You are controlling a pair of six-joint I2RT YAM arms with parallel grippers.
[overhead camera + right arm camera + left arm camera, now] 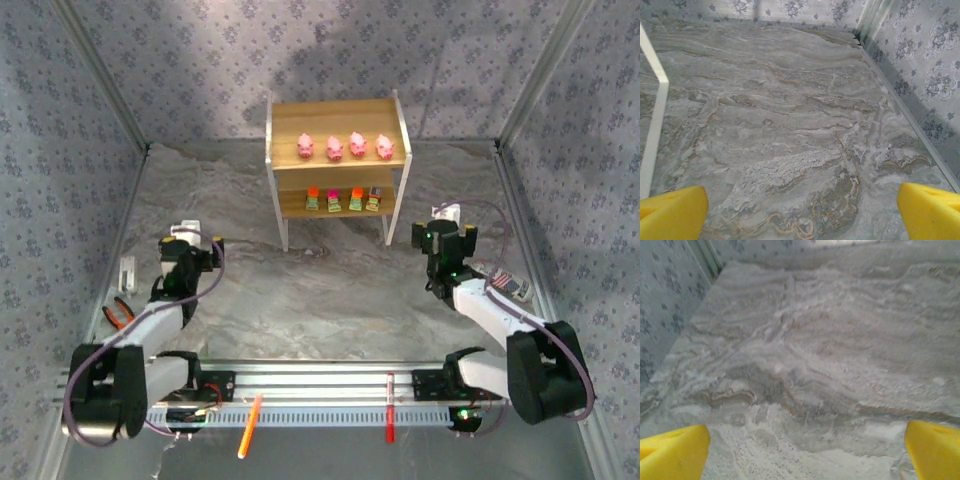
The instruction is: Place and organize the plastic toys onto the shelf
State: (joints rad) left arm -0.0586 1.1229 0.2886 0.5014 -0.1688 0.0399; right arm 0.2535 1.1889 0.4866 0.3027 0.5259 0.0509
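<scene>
The shelf (338,112) stands at the back middle of the table. On its upper board several pink pig toys (344,147) sit in a row. On its lower board several blocky yellow-green toys (342,199) stand side by side. My left gripper (185,240) hangs low over the table at the left, open, its yellow fingertips (675,452) far apart with bare marble between them. My right gripper (446,228) is at the right of the shelf, open too, yellow fingertips (932,210) wide apart over bare table. A white shelf leg (654,105) shows at the left of the right wrist view.
Orange-handled pliers (120,312) and a small white object (127,272) lie by the left wall. An orange pen (250,425) and a red pen (390,420) rest on the near rail. Patterned walls close in three sides of the marble-patterned table (330,290).
</scene>
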